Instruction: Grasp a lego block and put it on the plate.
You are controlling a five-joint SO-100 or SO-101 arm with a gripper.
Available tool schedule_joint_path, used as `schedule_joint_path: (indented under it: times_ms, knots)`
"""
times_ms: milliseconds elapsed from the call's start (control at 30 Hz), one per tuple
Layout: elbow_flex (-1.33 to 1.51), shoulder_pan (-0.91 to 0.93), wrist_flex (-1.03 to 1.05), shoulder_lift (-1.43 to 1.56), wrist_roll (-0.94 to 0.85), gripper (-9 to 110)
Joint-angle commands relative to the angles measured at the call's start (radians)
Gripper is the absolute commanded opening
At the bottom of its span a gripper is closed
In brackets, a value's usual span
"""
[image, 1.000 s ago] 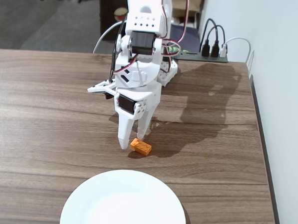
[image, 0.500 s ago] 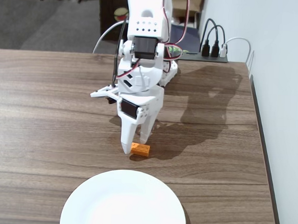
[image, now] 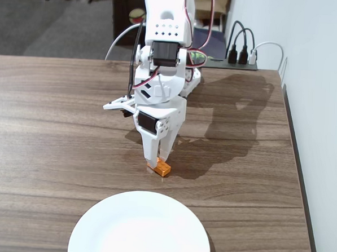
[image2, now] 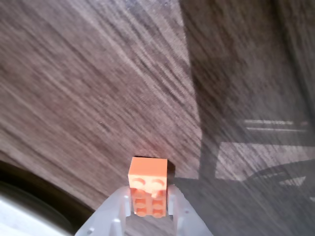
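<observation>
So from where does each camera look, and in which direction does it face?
Fixed view: stands before the table, raised, facing the arm; shows part of the arm, gripper, lego block, plate.
Wrist view: rides on the gripper, looking down along its fingers at the wooden table; of the gripper only the fingers show.
Both share the lego block between the fingers and the plate's rim.

Glossy plastic lego block (image: 159, 168), smooth white plate (image: 140, 229), matt wood-grain table (image: 55, 126).
</observation>
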Motion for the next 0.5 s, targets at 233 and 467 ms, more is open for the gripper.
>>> schedule_joint_path:
  times_ms: [233, 467]
  knots:
    - [-0.021, 0.000, -0.006, 0.011, 0.006, 5]
    - [-0.032, 0.026, 0.026, 0.087, -0.015, 5]
